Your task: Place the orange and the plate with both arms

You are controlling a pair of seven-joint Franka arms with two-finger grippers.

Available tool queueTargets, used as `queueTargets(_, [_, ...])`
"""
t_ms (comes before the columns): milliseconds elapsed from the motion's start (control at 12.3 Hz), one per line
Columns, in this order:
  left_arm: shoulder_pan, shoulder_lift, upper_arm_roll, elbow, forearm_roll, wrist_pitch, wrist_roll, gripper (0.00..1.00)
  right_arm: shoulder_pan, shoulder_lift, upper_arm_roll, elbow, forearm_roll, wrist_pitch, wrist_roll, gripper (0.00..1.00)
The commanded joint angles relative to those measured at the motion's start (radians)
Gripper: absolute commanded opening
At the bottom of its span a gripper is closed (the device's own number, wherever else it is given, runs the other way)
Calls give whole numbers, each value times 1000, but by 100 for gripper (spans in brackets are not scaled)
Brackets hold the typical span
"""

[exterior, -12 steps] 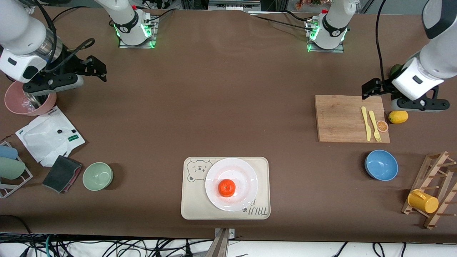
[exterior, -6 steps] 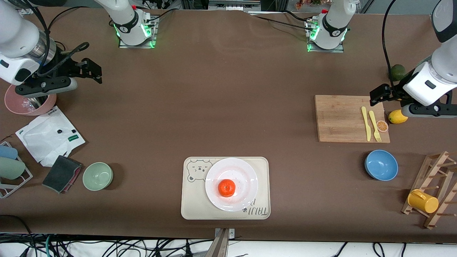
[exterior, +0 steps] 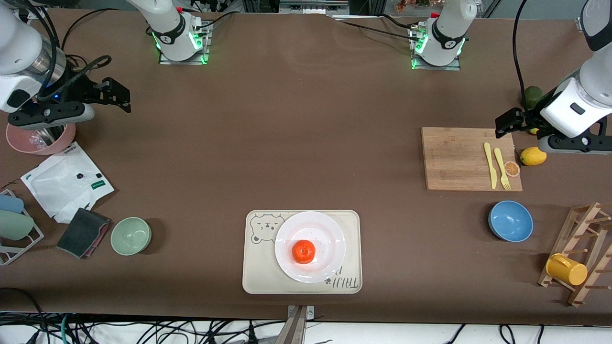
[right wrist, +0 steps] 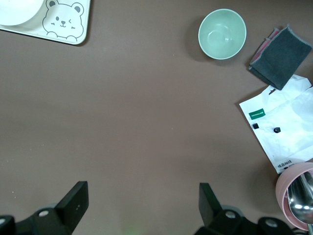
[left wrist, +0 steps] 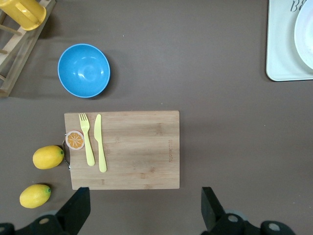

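Observation:
The orange [exterior: 303, 251] rests on the white plate [exterior: 316, 226], which sits on the beige bear-print tray [exterior: 258, 274] near the front camera. Neither gripper touches them. My left gripper [exterior: 503, 124] hangs open and empty over the table by the cutting board's edge, with its jaws wide apart in the left wrist view [left wrist: 145, 208]. My right gripper [exterior: 116, 93] is open and empty over bare table beside the pink bowl, and looks the same in the right wrist view [right wrist: 142, 203]. Only slivers of the plate [left wrist: 305, 34] [right wrist: 14, 12] show in the wrist views.
A wooden cutting board [exterior: 456, 160] carries a yellow knife and fork [exterior: 497, 167] and an orange slice [exterior: 512, 168]. A lemon [exterior: 532, 156], a blue bowl [exterior: 510, 220] and a rack with a yellow mug [exterior: 566, 269] are nearby. A green bowl [exterior: 131, 235], cloth [exterior: 82, 232], paper [exterior: 64, 184] and pink bowl [exterior: 33, 139] lie toward the right arm's end.
Both arms have drawn back a little toward their own ends of the table, still open. The orange and the plate have not moved.

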Motion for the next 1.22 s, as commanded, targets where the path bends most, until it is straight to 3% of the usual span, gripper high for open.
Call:
queueTargets(0, [8, -22, -3, -10, -25, -15, 25, 100, -5, 13, 1, 35, -2, -27, 10, 100])
queueTargets(243, [14, -120, -3, -160, -25, 80, 25, 100, -7, 23, 1, 36, -2, -21, 2, 100])
queueTargets(1135, [9, -114, -3, -147, -10, 81, 27, 100, -5, 35, 1, 36, -1, -23, 2, 100])
